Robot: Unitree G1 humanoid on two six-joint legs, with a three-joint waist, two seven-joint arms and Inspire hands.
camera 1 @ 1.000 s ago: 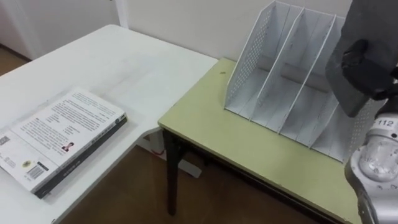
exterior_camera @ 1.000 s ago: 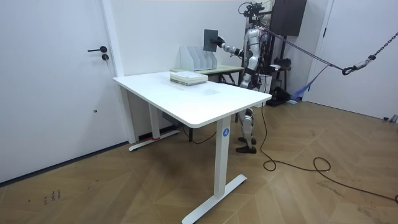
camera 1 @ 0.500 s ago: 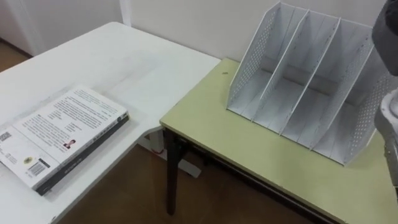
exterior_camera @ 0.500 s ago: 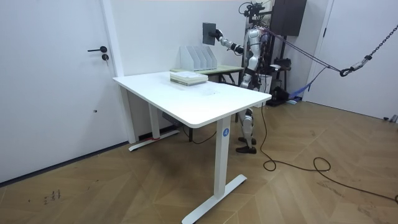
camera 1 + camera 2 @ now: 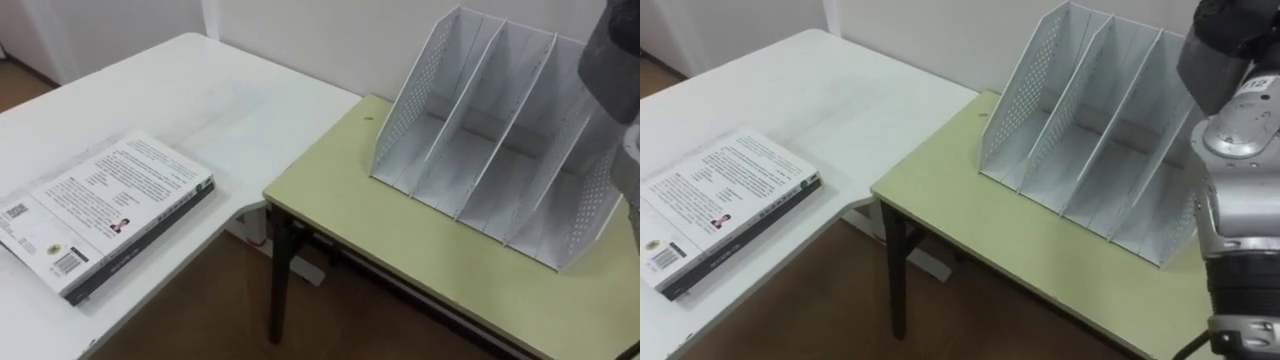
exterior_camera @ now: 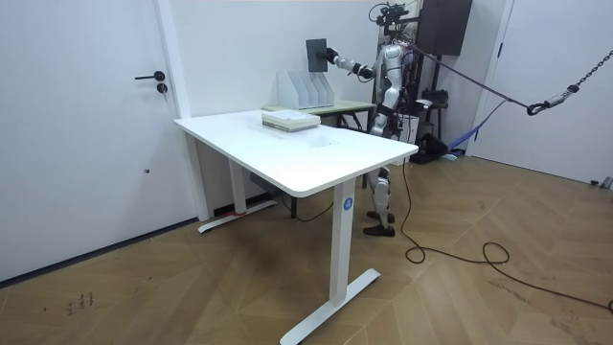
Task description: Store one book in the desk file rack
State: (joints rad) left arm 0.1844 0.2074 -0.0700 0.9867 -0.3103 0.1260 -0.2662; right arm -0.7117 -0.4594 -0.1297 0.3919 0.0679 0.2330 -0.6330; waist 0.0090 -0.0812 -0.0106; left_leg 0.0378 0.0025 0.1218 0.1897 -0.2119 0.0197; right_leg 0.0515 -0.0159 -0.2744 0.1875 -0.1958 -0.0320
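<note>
Dark flat rectangular book (image 6: 315, 53) held upright in air, top centre of room view, above rack there, in no slot yet. My right hand (image 6: 333, 60) clenched on its edge. Pickup looks done; lowering into slot left. White perforated metal file rack (image 5: 1015, 100), four slanted empty slots, on matt green-topped desk (image 5: 970, 220). Glossy white-covered book stack (image 5: 95, 215) lower left on smooth white table (image 5: 220, 100).

File rack (image 5: 500, 130) on small table (image 5: 400, 240), books (image 5: 100, 210) on desk (image 5: 220, 100) leftward
</note>
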